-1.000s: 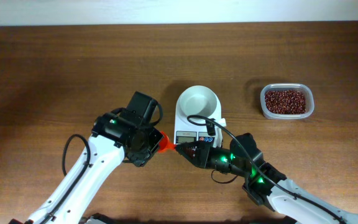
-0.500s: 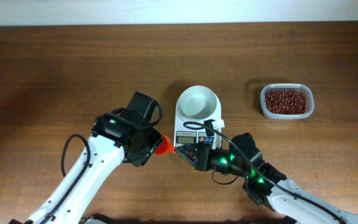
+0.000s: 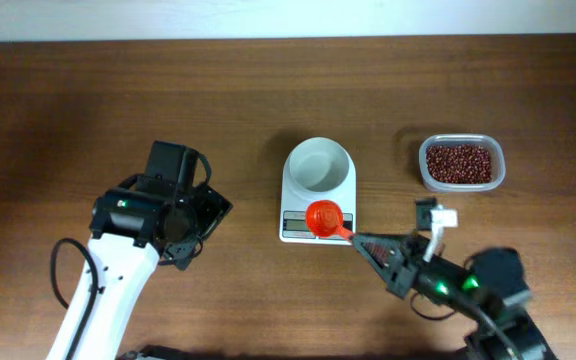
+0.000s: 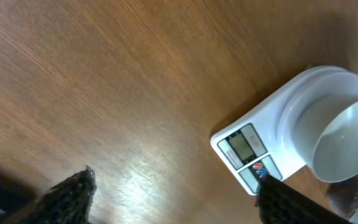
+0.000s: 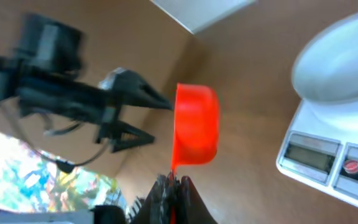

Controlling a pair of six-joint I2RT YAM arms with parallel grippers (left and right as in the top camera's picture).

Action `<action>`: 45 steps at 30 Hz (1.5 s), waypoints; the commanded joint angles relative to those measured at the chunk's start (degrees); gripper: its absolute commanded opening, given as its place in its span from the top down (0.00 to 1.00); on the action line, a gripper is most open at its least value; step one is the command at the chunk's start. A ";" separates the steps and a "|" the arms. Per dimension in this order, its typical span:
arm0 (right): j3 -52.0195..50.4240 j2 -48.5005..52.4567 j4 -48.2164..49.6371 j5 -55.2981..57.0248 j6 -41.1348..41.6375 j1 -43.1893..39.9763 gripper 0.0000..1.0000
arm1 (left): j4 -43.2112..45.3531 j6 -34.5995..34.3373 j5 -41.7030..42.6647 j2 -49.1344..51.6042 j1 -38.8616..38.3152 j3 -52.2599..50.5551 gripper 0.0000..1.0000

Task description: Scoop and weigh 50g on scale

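Our right gripper (image 3: 366,243) is pressed together on the thin handle of the red scoop (image 3: 324,216), whose cup hangs over the display end of the scale (image 3: 317,185) and, as far as we can tell, carries no beans. We judge the scoop to be light, stiff and rather slick plastic. Pinched near the cup it makes a short lever, but a full cup could still twist in the jaws unless we keep it level. The scale sits mid-counter (image 3: 88,100) with its round white bowl bare. It looks light and easy to shove, so we would tip beans in from above and never lean on it. The tub of red beans (image 3: 421,172) lies apart to the scale's right. Our left gripper (image 4: 178,190) is spread wide, holding nothing, off to the scale's left.
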 commanded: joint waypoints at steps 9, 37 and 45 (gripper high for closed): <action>0.15 -12.70 -6.97 0.44 -1.09 -4.20 0.96 | -0.04 0.46 0.66 -0.44 0.13 0.81 0.01; 5.68 -12.70 1.16 24.74 -8.74 -4.20 0.96 | 10.73 0.48 -14.43 -0.37 -28.59 -0.22 1.00; 5.81 -12.70 -0.63 25.57 -8.55 -4.20 0.96 | 22.34 0.48 -16.48 9.14 -34.03 -2.12 1.00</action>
